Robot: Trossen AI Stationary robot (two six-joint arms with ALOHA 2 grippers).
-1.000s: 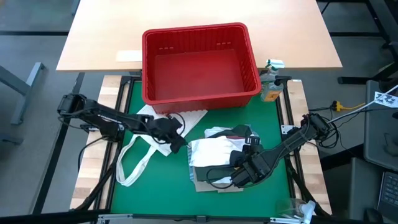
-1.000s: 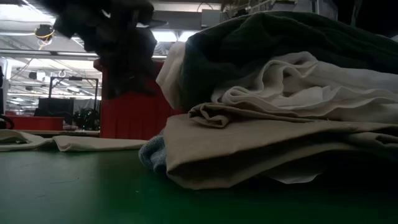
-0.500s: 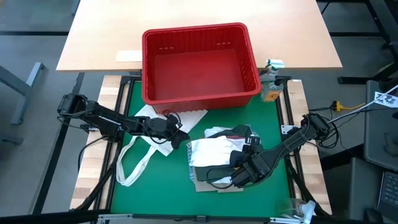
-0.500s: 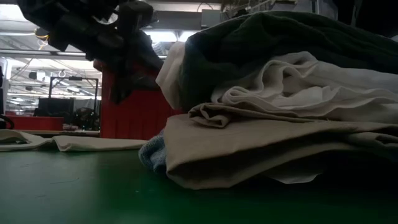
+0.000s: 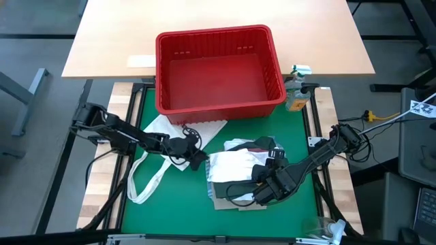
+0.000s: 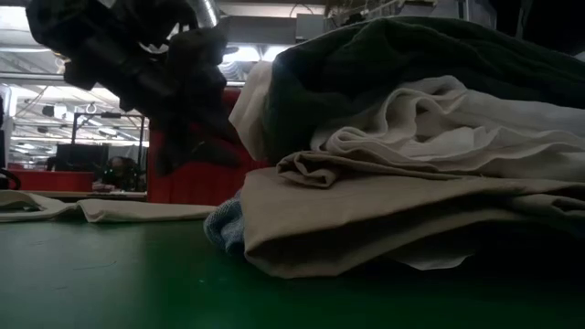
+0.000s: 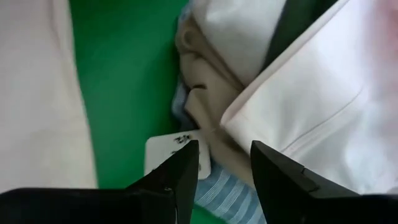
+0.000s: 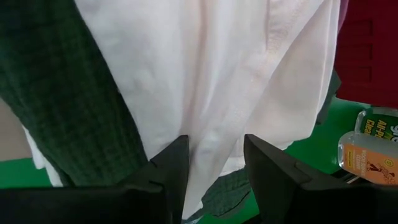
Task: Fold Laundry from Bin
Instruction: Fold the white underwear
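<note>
The right tool [image 5: 262, 194] is holding still well above the near part of the green desk [image 5: 180, 204], fingers parted with nothing between them, over the white shirt [image 5: 231, 167] topping the stacked laundry [image 6: 384, 164]. The left tool [image 5: 195, 156] is hovering just beside that stack's edge, its fingers also apart and gripping nothing, above the tote bag [image 5: 160, 163]. Bare green is showing between the stack and the bag. Beyond both tools, the red bin [image 5: 219, 68] is sitting with nothing inside, a bottle [image 5: 297, 95] beside its corner.
</note>
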